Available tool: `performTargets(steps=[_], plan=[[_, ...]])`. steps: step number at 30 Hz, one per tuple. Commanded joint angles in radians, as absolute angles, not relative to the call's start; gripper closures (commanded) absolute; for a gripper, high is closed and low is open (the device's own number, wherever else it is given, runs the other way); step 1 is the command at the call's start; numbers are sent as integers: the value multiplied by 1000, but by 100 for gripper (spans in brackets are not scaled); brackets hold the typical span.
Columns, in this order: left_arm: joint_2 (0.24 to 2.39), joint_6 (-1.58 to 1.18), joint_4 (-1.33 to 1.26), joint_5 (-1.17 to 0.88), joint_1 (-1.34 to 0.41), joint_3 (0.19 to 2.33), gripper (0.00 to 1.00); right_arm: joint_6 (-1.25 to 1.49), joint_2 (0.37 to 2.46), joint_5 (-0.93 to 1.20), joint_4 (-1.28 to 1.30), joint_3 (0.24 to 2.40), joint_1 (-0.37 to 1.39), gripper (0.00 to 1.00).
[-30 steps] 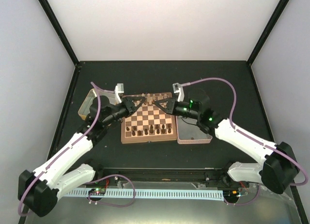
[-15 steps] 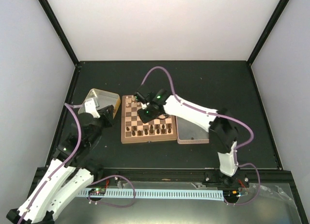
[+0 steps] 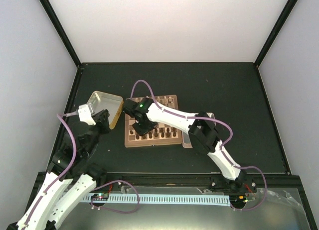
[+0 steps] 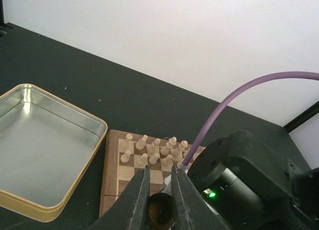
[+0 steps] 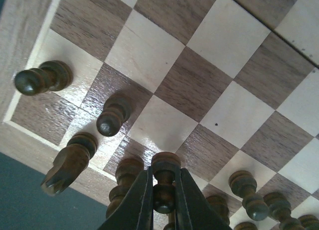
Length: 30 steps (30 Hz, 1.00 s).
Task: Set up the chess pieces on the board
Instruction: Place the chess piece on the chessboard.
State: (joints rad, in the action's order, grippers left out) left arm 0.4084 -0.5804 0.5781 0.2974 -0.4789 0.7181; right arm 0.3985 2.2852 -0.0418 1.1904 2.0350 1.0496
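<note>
The board (image 3: 172, 139) lies mid-table, with several dark chess pieces (image 3: 160, 134) along its near rows. My right gripper (image 3: 141, 126) reaches across to the board's near-left part. In the right wrist view it (image 5: 164, 172) is shut on a dark pawn (image 5: 164, 195), held just over the squares beside standing dark pieces (image 5: 113, 115). My left gripper (image 3: 102, 121) hangs left of the board by the gold tin. In the left wrist view it (image 4: 159, 177) is shut on a dark round-based piece (image 4: 160, 210).
An open, empty gold tin (image 3: 102, 103) sits left of the board and shows in the left wrist view (image 4: 35, 150). Cream pieces (image 4: 149, 150) fill the board's far rows. A second tin (image 3: 210, 115) lies right of the board, mostly under the right arm. A dark knight (image 5: 67, 165) stands near the board's rim.
</note>
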Motion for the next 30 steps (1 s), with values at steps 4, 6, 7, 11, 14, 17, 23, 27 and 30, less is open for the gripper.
performTargets(steps=[4,6,7,11,14,17,23,27,30], plan=[[387,-565,605,325,-472,740,98,414,2335,-69,1258,2117,1052,89],[387,-565,604,320,-472,735,98,413,2347,-61,1259,2129,1052,89],[386,-566,604,318,-472,733,98,411,2353,-56,1258,2133,1052,88],[385,-565,604,315,-472,726,99,410,2376,-38,1259,2152,1052,88],[386,-565,604,314,-472,723,98,410,2387,-32,1262,2170,1052,87],[386,-564,603,314,-472,721,99,411,2393,-35,1259,2179,1052,86],[384,-563,604,314,-472,717,98,414,2397,-43,1253,2189,1051,85],[384,-561,605,314,-472,718,98,413,2401,-43,1258,2199,1052,78],[385,-561,605,314,-472,718,98,416,2394,-53,1251,2198,1052,76]])
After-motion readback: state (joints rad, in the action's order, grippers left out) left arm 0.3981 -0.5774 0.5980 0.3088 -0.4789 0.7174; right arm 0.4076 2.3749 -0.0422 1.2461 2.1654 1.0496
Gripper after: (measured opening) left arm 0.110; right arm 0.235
